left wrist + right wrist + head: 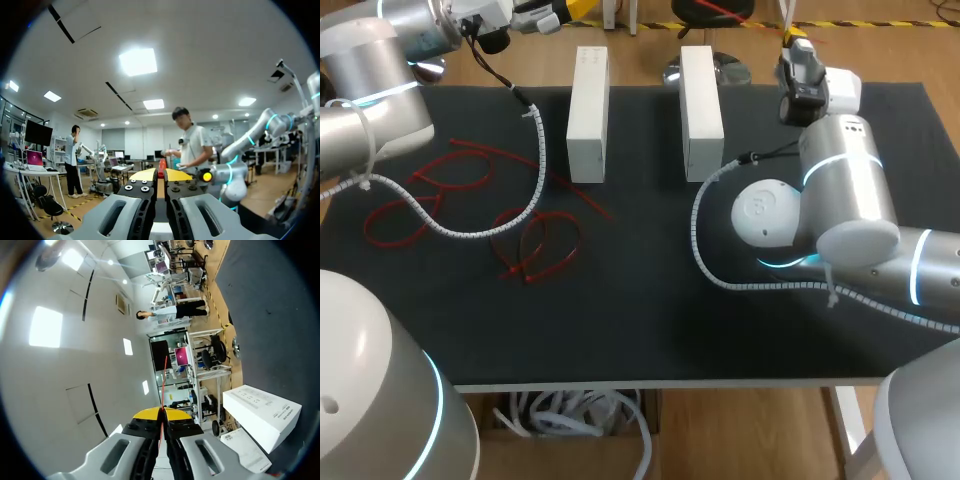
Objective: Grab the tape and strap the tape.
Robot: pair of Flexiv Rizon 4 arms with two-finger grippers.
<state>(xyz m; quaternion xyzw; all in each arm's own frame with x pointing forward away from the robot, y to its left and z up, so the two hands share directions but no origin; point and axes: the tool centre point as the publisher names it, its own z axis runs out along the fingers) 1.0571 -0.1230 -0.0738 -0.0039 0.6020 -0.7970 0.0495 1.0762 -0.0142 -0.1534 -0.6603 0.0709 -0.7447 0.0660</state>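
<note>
Several red straps lie on the black mat [650, 290] at the left, some looped [535, 250], some loose [420, 200]. My right gripper [798, 40] is raised over the mat's far right edge. In the right wrist view it [161, 413] is shut on a thin red strap [164, 380] that runs straight out ahead of the tips. My left gripper [565, 12] is raised beyond the mat's far left. In its own view it [159, 175] is shut, with a short red strap end [161, 164] showing between the yellow tips.
Two white boxes [587, 112] [700, 98] stand side by side at the back middle; one [262, 415] shows beside my right gripper. The left arm's white ribbed cable [535, 170] drapes over the straps. My right arm's elbow [840, 200] hangs over the mat's right part.
</note>
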